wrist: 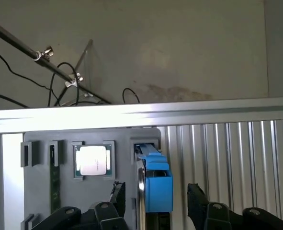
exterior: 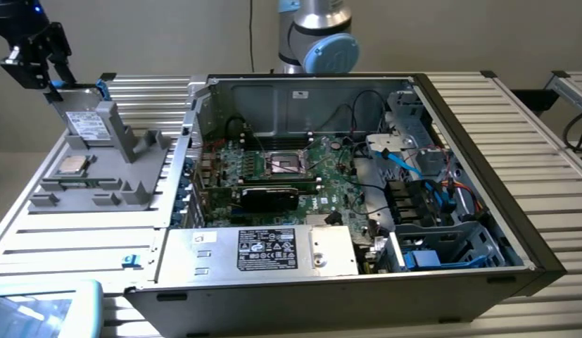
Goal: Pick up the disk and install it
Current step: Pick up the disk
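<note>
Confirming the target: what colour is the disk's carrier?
The disk's carrier is bright blue; wrist view shows it best.

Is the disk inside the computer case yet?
No, the disk stands in the grey holder outside the computer case, on the exterior view's left.

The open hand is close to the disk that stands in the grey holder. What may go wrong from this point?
1. The disk stands on edge, in line with the gap of the open hand; an off-centre close might catch only its blue frame and tilt it.
2. The chip lies in the next pocket of the grey holder, so a finger could knock it.
3. Loose cables inside the computer could snag the disk.
</note>
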Action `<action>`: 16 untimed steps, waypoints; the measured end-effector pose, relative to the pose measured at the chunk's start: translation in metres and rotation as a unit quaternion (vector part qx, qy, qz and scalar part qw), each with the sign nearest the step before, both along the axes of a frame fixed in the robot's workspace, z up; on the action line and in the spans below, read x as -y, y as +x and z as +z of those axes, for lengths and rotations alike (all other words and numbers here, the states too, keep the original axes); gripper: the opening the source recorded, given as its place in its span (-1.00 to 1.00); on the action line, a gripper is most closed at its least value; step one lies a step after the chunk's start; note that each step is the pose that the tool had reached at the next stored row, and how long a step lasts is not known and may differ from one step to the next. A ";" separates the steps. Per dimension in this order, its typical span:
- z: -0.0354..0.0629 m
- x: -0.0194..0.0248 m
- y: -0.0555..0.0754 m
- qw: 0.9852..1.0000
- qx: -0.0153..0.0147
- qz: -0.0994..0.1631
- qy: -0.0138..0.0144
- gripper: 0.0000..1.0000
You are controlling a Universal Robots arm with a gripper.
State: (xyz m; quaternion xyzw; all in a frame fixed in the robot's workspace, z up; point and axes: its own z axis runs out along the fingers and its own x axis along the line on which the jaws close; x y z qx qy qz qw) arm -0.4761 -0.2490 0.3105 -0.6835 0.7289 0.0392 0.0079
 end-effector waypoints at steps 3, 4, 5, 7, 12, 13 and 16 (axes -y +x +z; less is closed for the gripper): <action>-0.0026 -0.0017 0.000 1.000 0.000 0.004 -0.006 0.26; -0.0035 -0.0028 0.000 1.000 0.000 0.005 -0.008 0.26; -0.0049 -0.0035 0.000 1.000 0.000 0.009 -0.009 0.26; -0.0084 -0.0042 -0.001 1.000 0.000 0.017 -0.009 0.26; -0.0172 -0.0066 -0.002 1.000 0.001 0.025 -0.010 0.26; -0.0180 -0.0066 -0.002 1.000 0.001 0.025 -0.010 0.26; -0.0179 -0.0066 -0.002 1.000 0.001 0.025 -0.010 0.26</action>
